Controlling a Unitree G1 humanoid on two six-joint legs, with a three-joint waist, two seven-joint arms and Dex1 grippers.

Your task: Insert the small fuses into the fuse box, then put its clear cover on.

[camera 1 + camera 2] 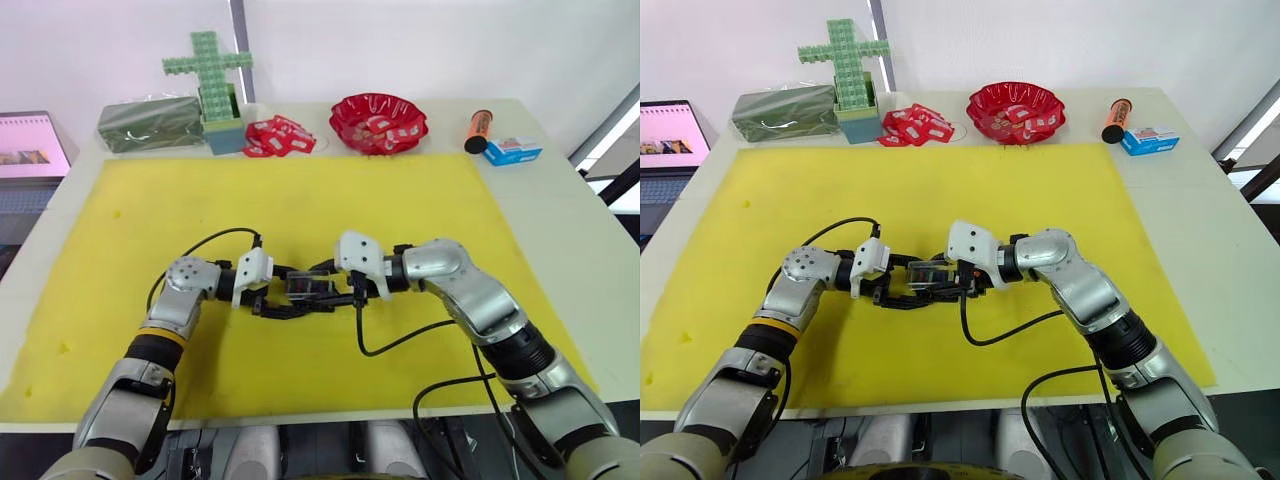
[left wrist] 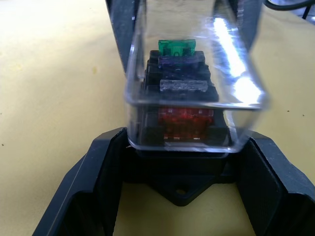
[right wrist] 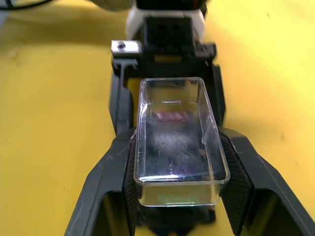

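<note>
Hands are meeting at the fuse box mid-mat, cover going on

Head views: left hand (image 1: pixel 268 300) and right hand (image 1: pixel 345 292) are facing each other over the yellow mat (image 1: pixel 300 200) on the surface, both closing in on the fuse box (image 1: pixel 305 290), probably so one is bracing it while the other is seating the cap. Left wrist view: the left hand's fingers (image 2: pixel 93 172) are sitting moderately spread, bracketing the box's base, with green, purple, pale grey and red small fuses (image 2: pixel 177 47) sitting in their slots under the clear cover (image 2: pixel 236 73). Right wrist view: the right hand's pads (image 3: pixel 129 172) are pinching the clear cover's sides, holding it squarely over the box
</note>
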